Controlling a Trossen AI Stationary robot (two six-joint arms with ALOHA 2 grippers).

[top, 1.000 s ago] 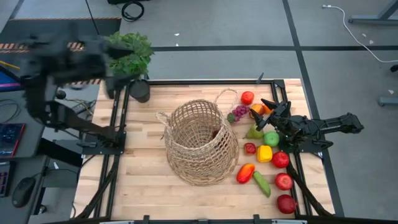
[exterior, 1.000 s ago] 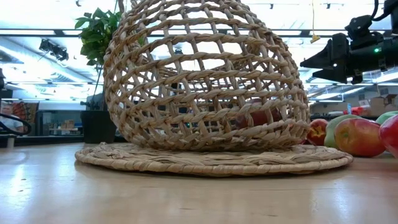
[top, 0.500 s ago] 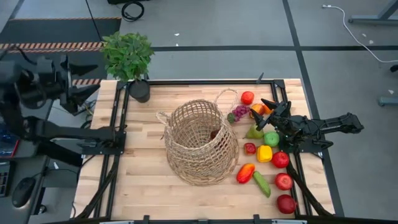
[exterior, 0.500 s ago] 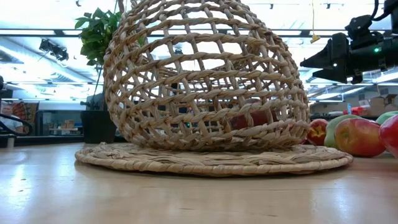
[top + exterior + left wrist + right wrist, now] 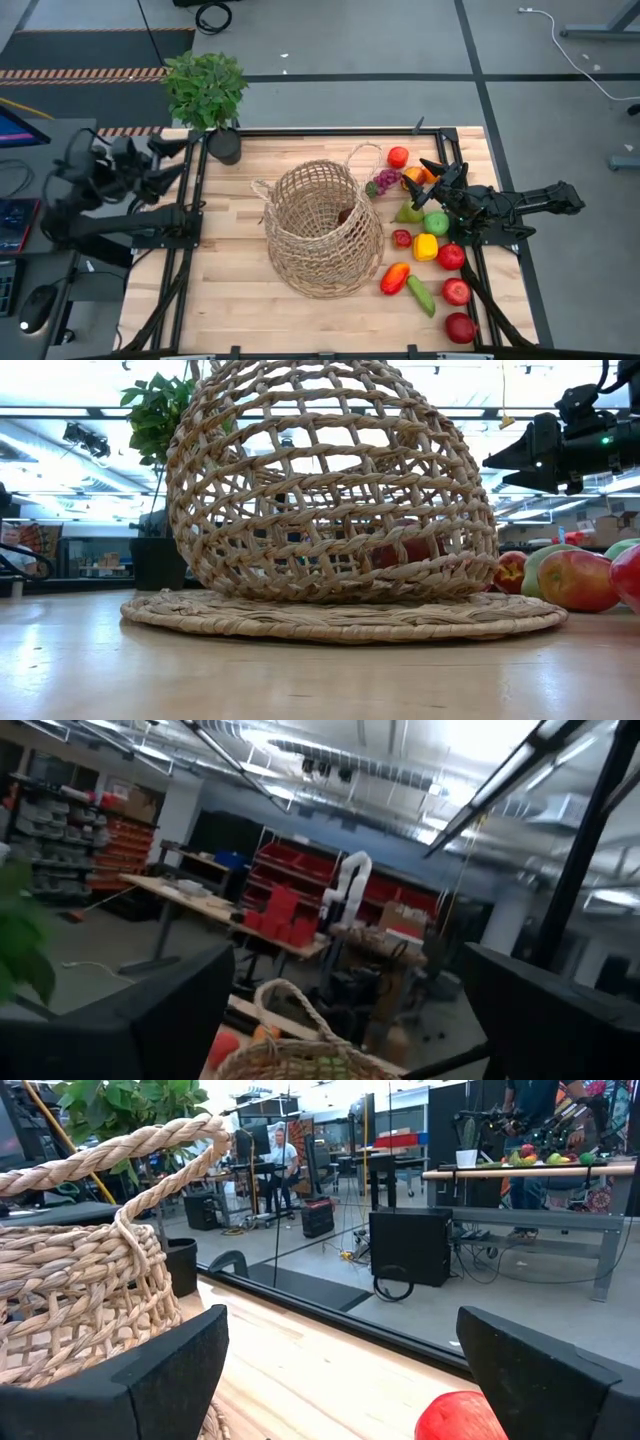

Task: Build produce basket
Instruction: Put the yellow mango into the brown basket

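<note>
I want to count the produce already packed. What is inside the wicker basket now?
Through the basket's weave, one red piece shows near the bottom. Whether more lies behind the weave cannot be told.

One basket (image 5: 322, 228), one potted plant (image 5: 206, 90), two arms, about a dozen produce pieces (image 5: 426, 246)

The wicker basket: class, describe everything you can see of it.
The basket is large, round, tan and loosely woven, with gaps you can see through. It has two thin loop handles. It stands mid-table on a flat woven mat. A red fruit shows inside, low against the weave. More produce lies beside it on the right arm's side. No claw touches it.
</note>
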